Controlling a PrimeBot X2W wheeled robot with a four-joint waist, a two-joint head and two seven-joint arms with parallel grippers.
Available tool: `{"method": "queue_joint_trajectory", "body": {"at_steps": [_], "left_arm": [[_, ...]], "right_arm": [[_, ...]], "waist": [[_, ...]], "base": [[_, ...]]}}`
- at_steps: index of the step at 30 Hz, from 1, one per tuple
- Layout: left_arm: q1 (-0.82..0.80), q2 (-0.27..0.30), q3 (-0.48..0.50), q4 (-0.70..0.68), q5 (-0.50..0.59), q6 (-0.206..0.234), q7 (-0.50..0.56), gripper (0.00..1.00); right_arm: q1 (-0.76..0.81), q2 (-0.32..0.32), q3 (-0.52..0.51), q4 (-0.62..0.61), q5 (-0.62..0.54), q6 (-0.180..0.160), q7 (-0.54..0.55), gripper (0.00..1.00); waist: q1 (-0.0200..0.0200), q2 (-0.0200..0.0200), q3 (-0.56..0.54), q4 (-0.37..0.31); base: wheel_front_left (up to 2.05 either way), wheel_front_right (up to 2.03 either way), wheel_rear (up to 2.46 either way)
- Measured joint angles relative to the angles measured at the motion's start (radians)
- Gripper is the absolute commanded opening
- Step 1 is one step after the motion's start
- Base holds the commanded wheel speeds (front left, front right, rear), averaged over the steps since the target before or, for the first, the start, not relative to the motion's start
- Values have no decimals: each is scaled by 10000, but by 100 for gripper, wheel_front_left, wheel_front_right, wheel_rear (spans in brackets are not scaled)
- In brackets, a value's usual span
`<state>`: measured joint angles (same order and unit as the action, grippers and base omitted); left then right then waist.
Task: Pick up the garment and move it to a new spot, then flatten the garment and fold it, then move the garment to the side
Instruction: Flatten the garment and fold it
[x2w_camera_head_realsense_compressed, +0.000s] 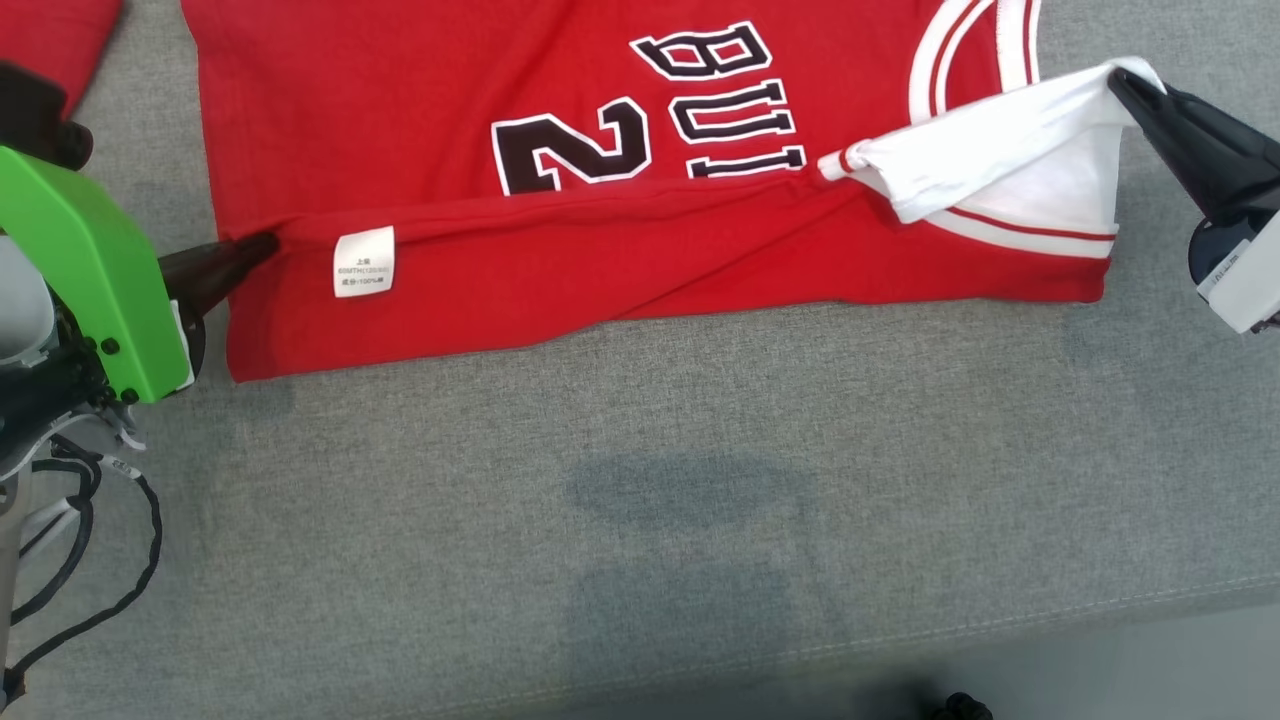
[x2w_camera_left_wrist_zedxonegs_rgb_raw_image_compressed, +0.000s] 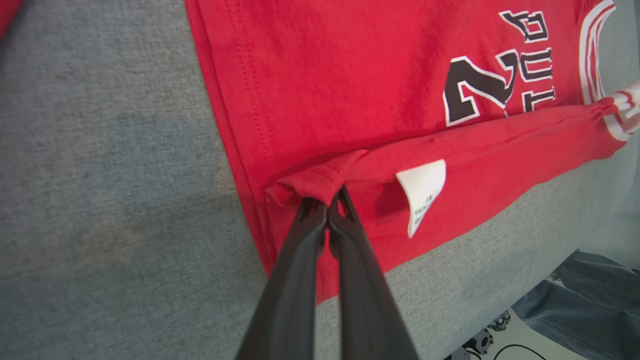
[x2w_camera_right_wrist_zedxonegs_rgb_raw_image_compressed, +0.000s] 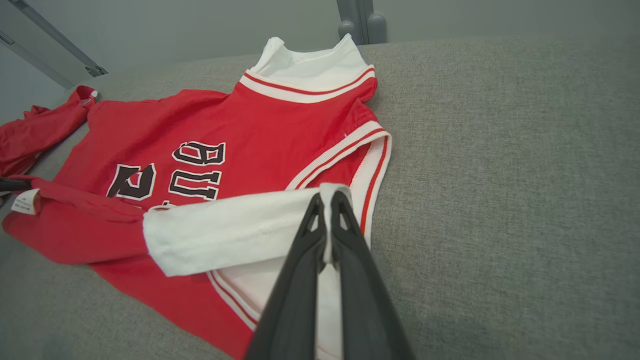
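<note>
The garment (x2w_camera_head_realsense_compressed: 620, 270) is a red jersey with black letters, white sleeves and striped trim, lying on the grey cushion. Its near long edge is folded over onto the front, showing a white care label (x2w_camera_head_realsense_compressed: 364, 261). My left gripper (x2w_camera_head_realsense_compressed: 262, 246) is shut on the red hem corner at the left end of the fold; the left wrist view shows the garment (x2w_camera_left_wrist_zedxonegs_rgb_raw_image_compressed: 350, 90) bunched at my left gripper (x2w_camera_left_wrist_zedxonegs_rgb_raw_image_compressed: 327, 200). My right gripper (x2w_camera_head_realsense_compressed: 1125, 82) is shut on the white sleeve, lifted at the right; the right wrist view shows the garment (x2w_camera_right_wrist_zedxonegs_rgb_raw_image_compressed: 250, 145) and my right gripper (x2w_camera_right_wrist_zedxonegs_rgb_raw_image_compressed: 326, 200) pinching white cloth.
The grey cushion (x2w_camera_head_realsense_compressed: 640, 520) has free room in front of the garment, down to its seamed front edge (x2w_camera_head_realsense_compressed: 900, 640). Another red piece of cloth (x2w_camera_head_realsense_compressed: 55, 40) lies at the far left. Blue denim (x2w_camera_left_wrist_zedxonegs_rgb_raw_image_compressed: 595, 295) shows beyond the cushion's edge in the left wrist view.
</note>
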<state>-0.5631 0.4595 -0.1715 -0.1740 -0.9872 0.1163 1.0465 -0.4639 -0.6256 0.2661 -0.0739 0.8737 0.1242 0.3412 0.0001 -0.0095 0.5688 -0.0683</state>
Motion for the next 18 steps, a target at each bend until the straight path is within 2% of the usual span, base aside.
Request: {"method": "queue_joint_trajectory", "body": {"at_steps": [3, 6, 7, 8, 9, 10, 11, 12, 13, 18], "left_arm": [[-129, -15, 2, 117, 105, 6, 58, 0], [-218, -65, -21, 347, 240, 33, 56, 0], [-231, -69, -23, 387, 280, 33, 56, 0], [-255, -88, -8, 443, 318, 33, 6, 0], [-293, -125, 8, 510, 385, 44, -56, 8], [-335, -165, 15, 587, 449, 46, -63, 31], [-361, -247, 36, 681, 514, 65, -130, 49], [-369, -320, 15, 752, 616, 69, -199, 81], [-370, -385, -8, 846, 717, 69, -284, 99], [-371, -640, 102, 1218, 779, 69, -677, 100]], "right_arm": [[-256, 42, 96, 88, -19, 2, -2, 0], [-449, 102, 211, 247, -42, 2, -6, 5], [-500, 132, 263, 309, -88, 2, -21, 13], [-568, 180, 303, 378, -151, 2, -56, 43], [-639, 234, 320, 433, -203, 2, -81, 76], [-703, 268, 339, 481, -230, 2, -128, 100], [-758, 284, 357, 552, -242, 2, -163, 100], [-814, 288, 355, 640, -320, 2, -253, 100], [-833, 305, 305, 761, -405, 2, -393, 100], [-831, 410, 322, 1221, -566, 2, -656, 100]], "waist": [[0, 0, 46, -41], [0, 0, 72, -52], [0, 0, 77, -51], [0, 0, 81, -48], [0, 0, 85, -43], [1, 0, 86, -37], [0, 0, 84, -28], [0, 0, 74, -17], [0, 0, 55, -2], [0, 0, -115, 70]], "base": [[0, 0, 0], [0, 0, 0], [0, 0, 0], [0, 0, 0], [0, 0, 0], [0, 0, 0], [0, 0, 0], [0, 0, 0], [0, 0, 0], [0, 0, 0]]}}
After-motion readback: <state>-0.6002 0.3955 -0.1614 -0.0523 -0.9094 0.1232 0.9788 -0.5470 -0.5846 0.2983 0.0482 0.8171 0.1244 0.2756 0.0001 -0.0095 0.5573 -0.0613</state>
